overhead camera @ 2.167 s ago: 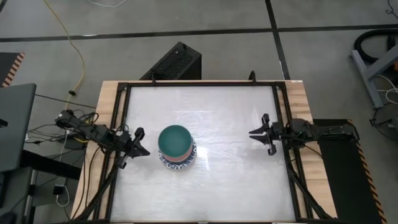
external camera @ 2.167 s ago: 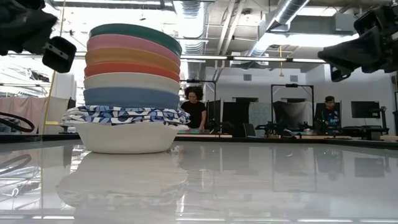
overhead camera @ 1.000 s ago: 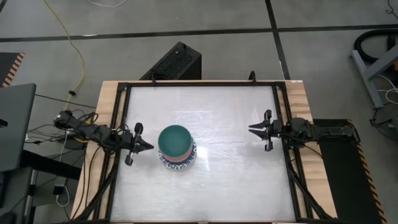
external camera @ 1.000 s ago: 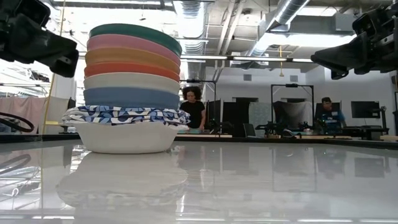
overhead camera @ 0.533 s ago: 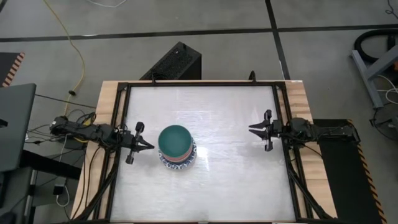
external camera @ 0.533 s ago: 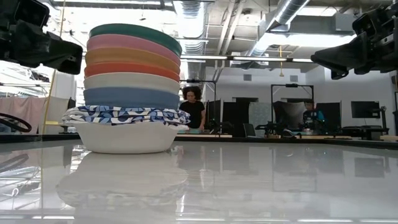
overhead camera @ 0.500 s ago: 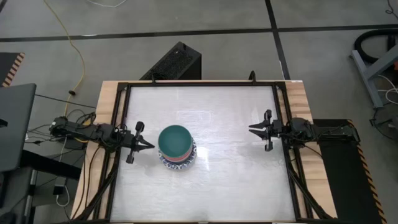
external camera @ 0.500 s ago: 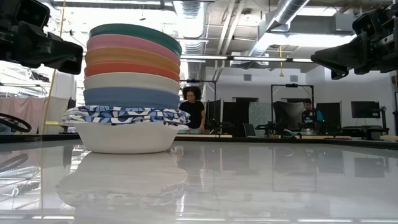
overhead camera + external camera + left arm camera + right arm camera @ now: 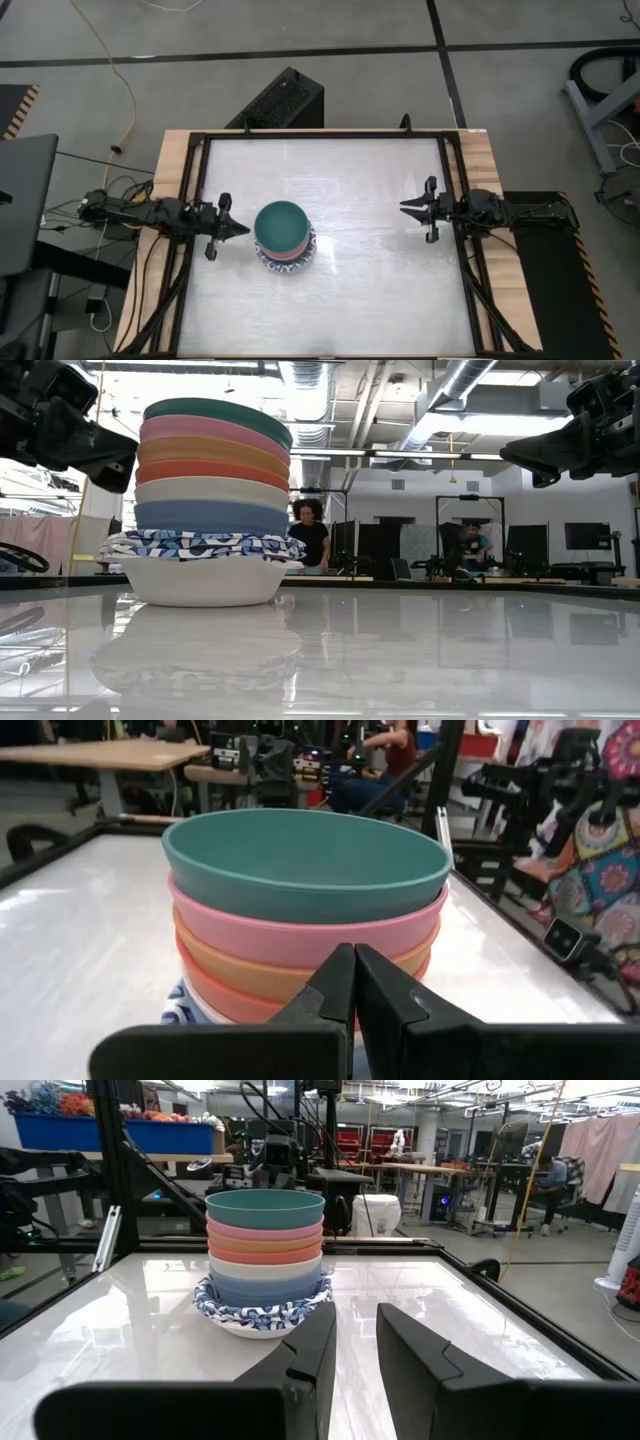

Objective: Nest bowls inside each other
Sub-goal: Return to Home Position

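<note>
My left claw [image 9: 355, 965] is pressed shut with nothing in it, fingertips meeting in one line. It hangs above the table [image 9: 370, 290], just beside the stack of bowls [image 9: 285, 235] without touching it. Reading the overhead view as a clock with the table's far edge at 12, the claw sits at the stack's 9 o'clock and points at it.

The stack stands left of the table's middle, every bowl seated level in the one below. The teal bowl [image 9: 305, 860] is on top, then the pink bowl [image 9: 300, 935], then orange, red, cream and dark blue. The blue-patterned white bowls [image 9: 205, 560] are at the base.

I judge these bowls stiff, smooth-walled and fairly light, possibly brittle if dropped. So tall a pile is likely top-heavy, and it may slide on the glossy tabletop if nudged from the side. To lift one, I would pinch the teal bowl's rim with one finger inside the wall and one outside. To shift the whole pile, I would push or grip low, at the bottom white bowl.

My right claw [image 9: 405, 209] waits well apart at the stack's 3 o'clock, near the table's edge. Its fingers are parted a little and hold nothing.

Beyond the table, a person [image 9: 313, 532] stands in the room.
</note>
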Controlling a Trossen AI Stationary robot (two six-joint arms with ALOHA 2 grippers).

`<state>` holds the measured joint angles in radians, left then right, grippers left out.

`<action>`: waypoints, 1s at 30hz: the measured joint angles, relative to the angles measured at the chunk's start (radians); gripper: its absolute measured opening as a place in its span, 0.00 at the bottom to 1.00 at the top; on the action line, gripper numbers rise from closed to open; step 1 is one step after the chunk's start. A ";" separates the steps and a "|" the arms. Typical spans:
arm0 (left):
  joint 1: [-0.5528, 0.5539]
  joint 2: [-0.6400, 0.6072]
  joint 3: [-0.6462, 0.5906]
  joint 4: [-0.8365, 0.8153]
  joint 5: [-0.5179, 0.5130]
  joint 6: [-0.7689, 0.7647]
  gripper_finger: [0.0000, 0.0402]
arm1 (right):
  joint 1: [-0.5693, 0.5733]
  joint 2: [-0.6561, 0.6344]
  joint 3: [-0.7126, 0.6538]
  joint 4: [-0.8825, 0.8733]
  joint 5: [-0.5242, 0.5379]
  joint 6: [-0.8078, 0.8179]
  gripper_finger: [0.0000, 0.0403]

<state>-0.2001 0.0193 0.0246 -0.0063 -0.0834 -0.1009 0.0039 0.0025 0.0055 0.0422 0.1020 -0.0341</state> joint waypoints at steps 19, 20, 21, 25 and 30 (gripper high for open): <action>0.000 0.000 0.000 0.000 -0.001 -0.027 0.00 | 0.000 0.000 0.000 0.000 0.000 0.000 0.24; 0.000 0.000 0.000 0.000 -0.002 -0.027 0.00 | 0.000 0.000 0.000 0.000 0.000 0.000 0.24; 0.000 0.000 0.000 0.000 -0.002 -0.027 0.00 | 0.000 0.000 0.000 0.000 0.000 0.000 0.24; 0.000 0.000 0.000 0.000 -0.002 -0.027 0.00 | 0.000 0.000 0.000 0.000 0.000 0.000 0.24; 0.000 0.000 0.000 0.000 -0.002 -0.027 0.00 | 0.000 0.000 0.000 0.000 0.000 0.000 0.24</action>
<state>-0.2001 0.0193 0.0246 -0.0063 -0.0853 -0.1280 0.0040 0.0025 0.0055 0.0423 0.1019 -0.0341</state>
